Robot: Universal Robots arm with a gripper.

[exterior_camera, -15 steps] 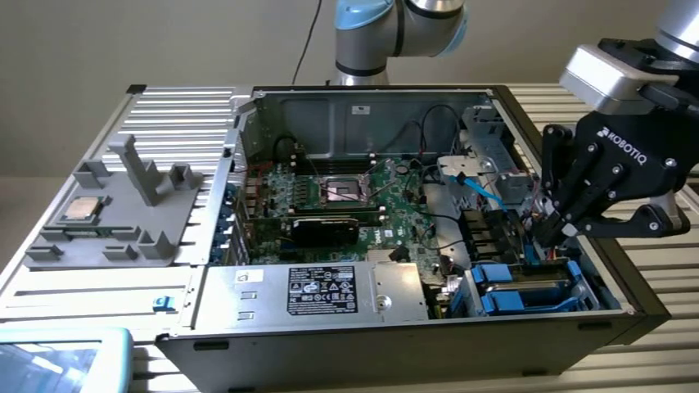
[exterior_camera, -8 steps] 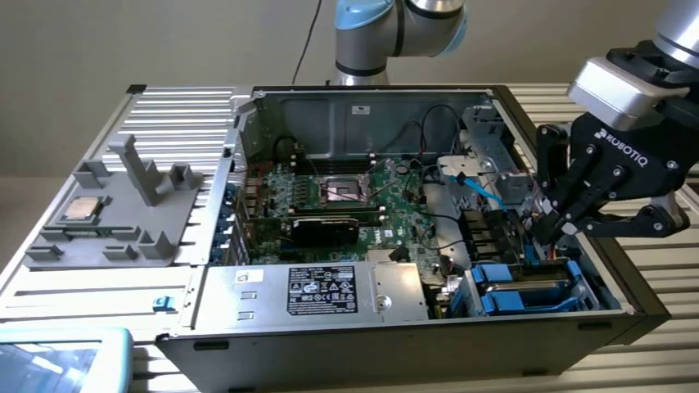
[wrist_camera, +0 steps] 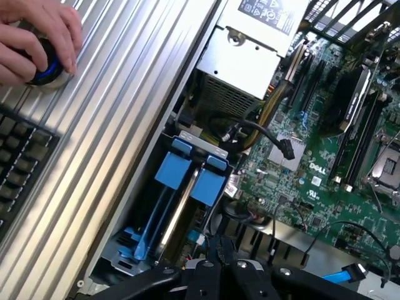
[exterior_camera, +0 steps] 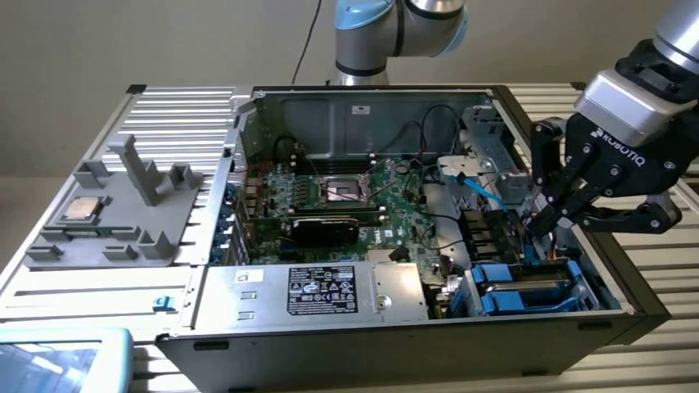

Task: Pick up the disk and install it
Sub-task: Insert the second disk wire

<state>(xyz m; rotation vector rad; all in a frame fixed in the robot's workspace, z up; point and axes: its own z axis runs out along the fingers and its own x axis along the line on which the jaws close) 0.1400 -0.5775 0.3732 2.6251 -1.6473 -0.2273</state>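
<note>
The disk (wrist_camera: 179,215) stands edge-on in the drive bay at the case's front corner. Only a thin silver edge of it shows between its blue carrier rails (wrist_camera: 190,178). In the exterior view the blue carriers (exterior_camera: 525,286) sit in the case's lower right corner. My gripper (exterior_camera: 543,219) hangs just above and behind that bay, at the exterior view's right. Its black fingers (wrist_camera: 220,253) are pressed together, shut, with nothing between them. It does not touch the disk.
The open case holds a green motherboard (exterior_camera: 349,196), a grey power supply (exterior_camera: 317,291) with a black label, and loose cables including a blue one (exterior_camera: 480,188). A grey fixture (exterior_camera: 120,221) carrying a small CPU chip (exterior_camera: 82,210) lies beside it. A hand (wrist_camera: 37,37) rests on a knob near a keyboard (wrist_camera: 19,156).
</note>
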